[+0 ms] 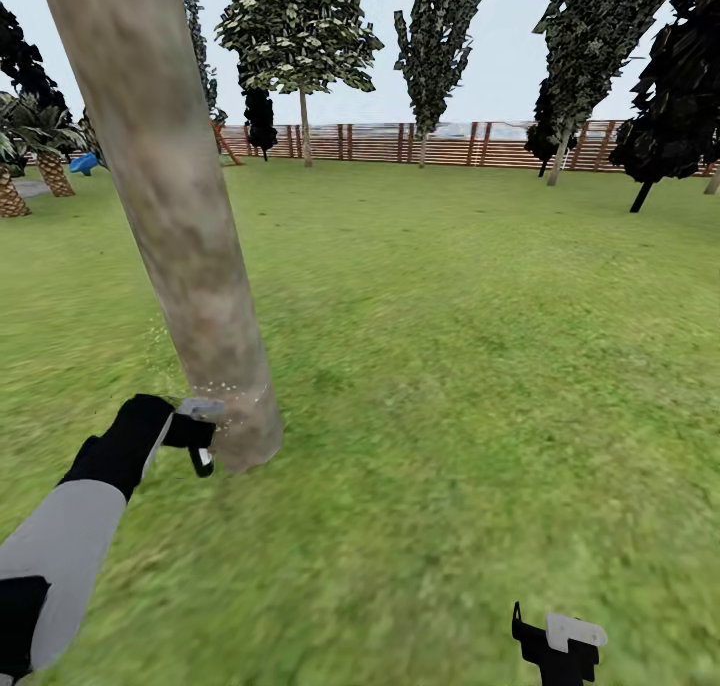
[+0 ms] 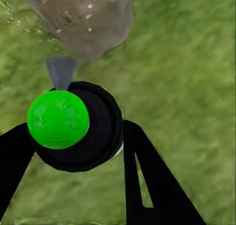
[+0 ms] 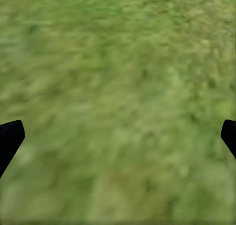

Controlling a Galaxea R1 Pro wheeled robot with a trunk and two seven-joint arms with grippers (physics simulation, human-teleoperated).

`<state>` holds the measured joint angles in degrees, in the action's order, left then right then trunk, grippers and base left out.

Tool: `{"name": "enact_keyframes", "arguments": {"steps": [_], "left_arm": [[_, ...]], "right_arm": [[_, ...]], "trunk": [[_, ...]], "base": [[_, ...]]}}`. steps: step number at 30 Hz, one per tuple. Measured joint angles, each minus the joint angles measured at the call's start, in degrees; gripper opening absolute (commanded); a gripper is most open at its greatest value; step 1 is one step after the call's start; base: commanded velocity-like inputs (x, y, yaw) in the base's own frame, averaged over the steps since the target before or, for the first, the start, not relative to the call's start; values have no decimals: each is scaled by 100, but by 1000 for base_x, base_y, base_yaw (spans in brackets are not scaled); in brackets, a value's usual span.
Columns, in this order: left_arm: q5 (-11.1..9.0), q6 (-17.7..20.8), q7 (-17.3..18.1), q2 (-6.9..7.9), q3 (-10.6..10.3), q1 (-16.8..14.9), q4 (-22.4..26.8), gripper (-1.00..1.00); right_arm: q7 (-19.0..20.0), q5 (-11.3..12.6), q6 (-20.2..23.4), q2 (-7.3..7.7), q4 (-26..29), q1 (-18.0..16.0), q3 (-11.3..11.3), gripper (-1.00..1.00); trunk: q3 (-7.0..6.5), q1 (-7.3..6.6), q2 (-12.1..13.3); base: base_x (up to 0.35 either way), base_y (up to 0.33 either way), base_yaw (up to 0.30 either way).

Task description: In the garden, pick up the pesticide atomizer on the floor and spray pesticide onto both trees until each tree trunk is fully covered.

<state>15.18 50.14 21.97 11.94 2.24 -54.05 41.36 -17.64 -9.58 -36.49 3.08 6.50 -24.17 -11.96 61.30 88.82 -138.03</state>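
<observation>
Spraying is under way at the base of one tree trunk [image 1: 185, 236], which leans across the left of the head view. The left gripper [image 1: 200, 434] holds the pesticide atomizer [image 1: 203, 418] just beside the trunk's foot, near the lawn [image 1: 450, 366]. White specks of pesticide [image 1: 240, 398] dot the bark only in a low band, so by the look of it most of this trunk is not yet covered. The right gripper [image 1: 560, 646] hangs low at the bottom edge of the view, over grass. Beyond stand a slatted wooden fence [image 1: 400, 142], thin-trunked dark trees [image 1: 300, 36], a palm [image 1: 45, 136] and a small blue object [image 1: 85, 163], all well apart from the work; nothing stands between atomizer and trunk.

Seen from the left wrist, the fingers [image 2: 150, 180] are closed around the atomizer's black body [image 2: 101, 131], with its green cap [image 2: 58, 119] and grey nozzle [image 2: 61, 70] aimed at the speckled trunk base [image 2: 81, 18].

Seen from the right wrist, the fingers [image 3: 10, 139] are spread wide and hold nothing, with blurred grass [image 3: 118, 97] beneath.
</observation>
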Motion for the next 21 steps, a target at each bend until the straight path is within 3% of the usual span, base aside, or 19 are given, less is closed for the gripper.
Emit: {"name": "enact_keyframes", "arguments": {"steps": [1, 2, 4, 8, 13, 14, 16, 19, 21], "left_arm": [[59, -4, 3, 271, 3, -1, 2, -100], [16, 7, 6, 364, 2, -1, 3, -100], [-51, 22, 8, 395, -8, 4, 12, -100], [-81, 34, 9, 147, -50, -11, 107, -100], [-38, 295, 40, 174, -52, -191, 434, -100], [-17, 335, 44, 199, -54, -215, 443, -100], [37, 368, 48, 443, -55, -284, 449, -100], [24, 358, 51, 690, -63, -316, 392, -100], [-32, 347, 53, 708, -73, -290, 378, -100]], "right_arm": [[1, -1, -1, 0, 0, 0, 2, 100], [2, -1, -1, 0, 0, 0, 1, 100], [3, 0, -1, 0, 0, 0, 1, 100], [1, 0, 1, 0, 0, 0, 1, 100], [-1, 0, 1, 0, 0, 0, 1, 100], [-1, -1, 0, 0, 0, 0, 1, 100], [1, -1, -5, 0, 0, 0, 1, 100], [1, -1, 1, 0, 0, 0, 1, 100], [2, 0, 0, 0, 0, 0, 1, 100]], "trunk": [[0, 0, 0], [0, 0, 0], [0, 0, 0], [0, 0, 0], [0, 0, 0], [0, 0, 0], [0, 0, 0], [0, 0, 0], [0, 0, 0]], "base": [[0, 0, 0], [0, 0, 0], [0, 0, 0], [-32, 6, 0], [-113, 43, 0], [-9, 3, 0], [-3, 1, 0], [0, 0, 0], [85, 40, 0]]}}
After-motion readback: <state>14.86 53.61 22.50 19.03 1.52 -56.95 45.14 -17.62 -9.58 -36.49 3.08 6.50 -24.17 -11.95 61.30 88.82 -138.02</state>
